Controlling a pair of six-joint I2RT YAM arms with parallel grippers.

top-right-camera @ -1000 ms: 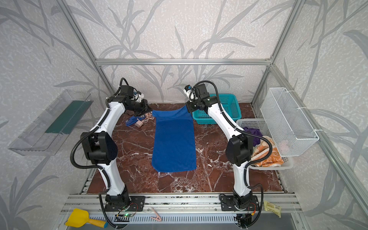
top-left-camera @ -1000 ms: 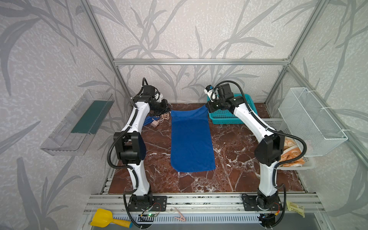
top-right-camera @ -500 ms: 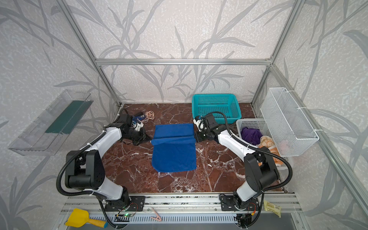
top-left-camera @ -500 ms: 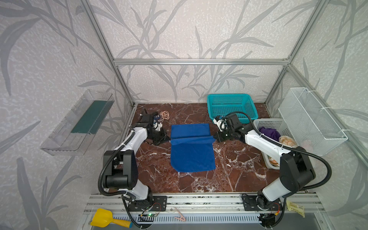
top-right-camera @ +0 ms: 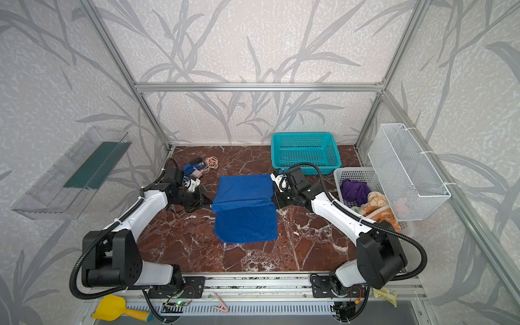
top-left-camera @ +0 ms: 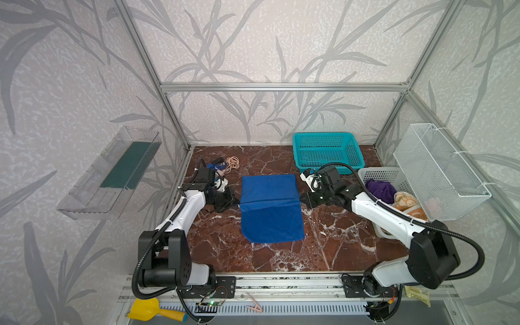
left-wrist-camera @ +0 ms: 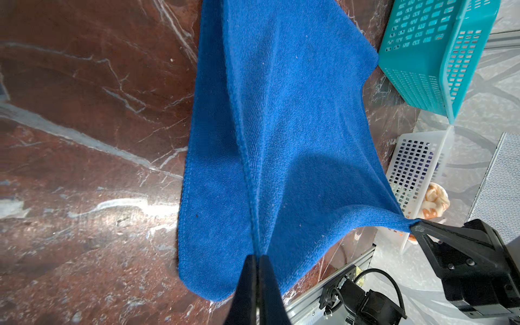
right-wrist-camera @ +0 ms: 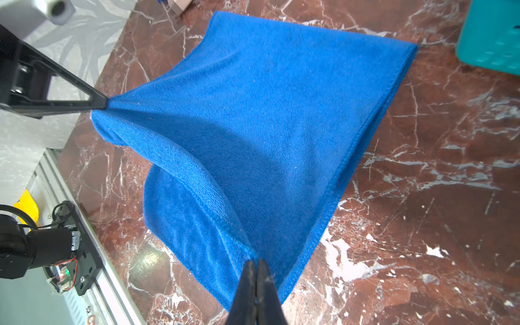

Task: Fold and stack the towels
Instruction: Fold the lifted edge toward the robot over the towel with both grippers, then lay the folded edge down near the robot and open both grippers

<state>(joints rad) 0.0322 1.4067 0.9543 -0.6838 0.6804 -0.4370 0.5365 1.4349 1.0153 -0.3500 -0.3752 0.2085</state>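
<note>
A: What lies nearest?
B: A silver aluminium rail (top-left-camera: 281, 280) carrying both arm bases, then the red-brown, white-veined marble tabletop (top-left-camera: 281, 253).
A: And the towel?
B: The royal blue terry towel (top-left-camera: 271, 222) lies mid-table, its far part doubled over. The left gripper (top-left-camera: 235, 201) and right gripper (top-left-camera: 302, 198) each pinch a corner of the top layer's edge, raised off the marble.
A: Beyond?
B: A white plastic basket (top-left-camera: 380, 170) holding a purple terry towel (top-left-camera: 380, 189) at right, a teal plastic basket (top-left-camera: 323, 134) by the back wall, and grey-leaf wallpaper (top-left-camera: 281, 50).
</note>
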